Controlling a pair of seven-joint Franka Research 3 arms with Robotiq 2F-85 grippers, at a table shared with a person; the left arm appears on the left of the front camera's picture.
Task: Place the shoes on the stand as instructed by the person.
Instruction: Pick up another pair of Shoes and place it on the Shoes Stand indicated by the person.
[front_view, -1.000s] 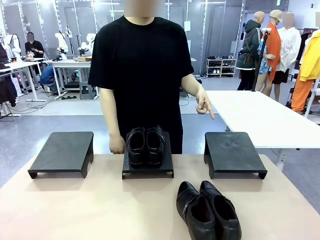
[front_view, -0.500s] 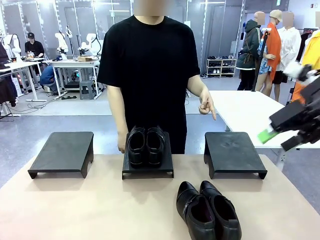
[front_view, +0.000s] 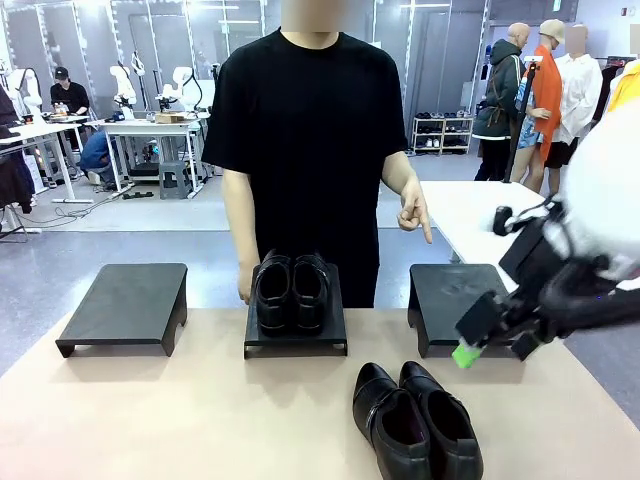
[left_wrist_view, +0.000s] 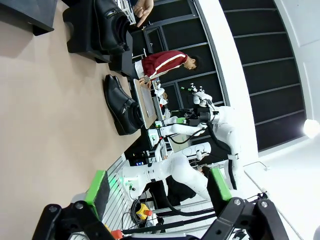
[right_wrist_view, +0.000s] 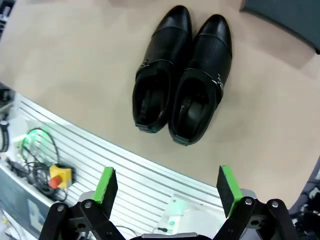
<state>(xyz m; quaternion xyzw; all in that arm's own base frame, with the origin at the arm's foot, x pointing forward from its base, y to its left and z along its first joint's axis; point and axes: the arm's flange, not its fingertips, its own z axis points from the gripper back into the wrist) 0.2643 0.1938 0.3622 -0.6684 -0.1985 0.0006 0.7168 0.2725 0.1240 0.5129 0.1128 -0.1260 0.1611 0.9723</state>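
Two pairs of glossy black leather dress shoes, with rounded toes and dark insides, are on view. The near pair (front_view: 415, 420) lies side by side on the tan table (front_view: 150, 420), close to the robot's edge and right of centre, with the toes turned away from the robot. The far pair (front_view: 291, 290) sits side by side on the middle stand (front_view: 296, 338), one of three low black stands in a row across the far side of the table.

The right gripper (front_view: 495, 345) hangs in the air in front of the right stand (front_view: 450, 295). Its green-padded jaws are spread wide and it holds and touches nothing. From its wrist camera, the near pair lies on the table beyond the fingers, apart from them.

The left gripper (left_wrist_view: 158, 185) is also spread wide with nothing between its pads, well away from both pairs.

The person (front_view: 305, 130), in a black T-shirt, stands behind the middle stand. One hand (front_view: 412, 212) points an index finger down toward the right stand. The left stand (front_view: 125, 305) is well apart from both grippers.
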